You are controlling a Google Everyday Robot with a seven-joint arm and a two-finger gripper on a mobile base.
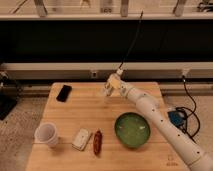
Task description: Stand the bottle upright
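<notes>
white gripper (109,89) | green bowl (132,130) | white cup (46,134) | black phone (64,92)

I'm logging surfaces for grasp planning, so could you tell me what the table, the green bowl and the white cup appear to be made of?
The table looks like light, matte wood with faint plank lines. The green bowl seems glazed ceramic or glossy plastic, since its inside shines. The white cup looks like paper or plain plastic, matte and thin-walled. The gripper hangs over the table's far edge.
</notes>
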